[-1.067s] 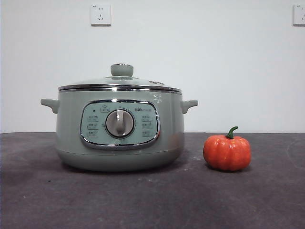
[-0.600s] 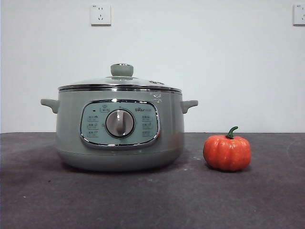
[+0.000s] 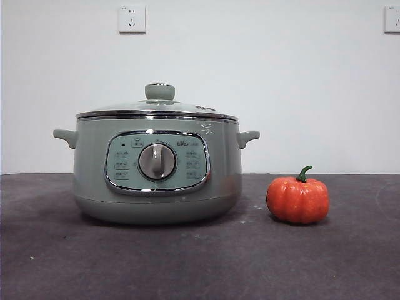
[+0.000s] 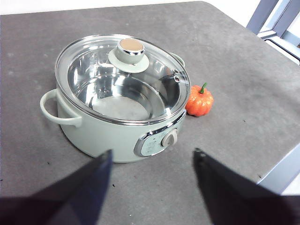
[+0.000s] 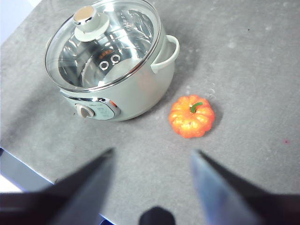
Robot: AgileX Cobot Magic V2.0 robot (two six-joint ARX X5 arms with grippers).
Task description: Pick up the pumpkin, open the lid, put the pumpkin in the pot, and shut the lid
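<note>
Standing on the dark grey tabletop (image 3: 200, 262), the pot (image 3: 156, 169) faced the front view with its chrome-framed control panel (image 3: 157, 162) and silver dial (image 3: 157, 161) toward the camera. The lid (image 3: 156, 107) sat closed on its rim, knob (image 3: 160, 92) upright in the middle; from the wrist views its glass showed the bare metal bowl inside. The pumpkin (image 3: 298, 199) rested on the tabletop just beside the pot, apart from it, on the side of one small handle (image 3: 248, 137), its green stem (image 3: 304, 173) curling upward. The left end effector (image 4: 152, 157) hung above the tabletop with its two black jaws spread wide and nothing between them, the pot and lid lying beyond the tips. The right end effector (image 5: 152, 154) likewise hovered with jaws spread apart and empty, the pumpkin (image 5: 191, 116) lying beyond them, clear of both tips. Two white wall sockets (image 3: 132, 19) showed on the pale wall behind.
</note>
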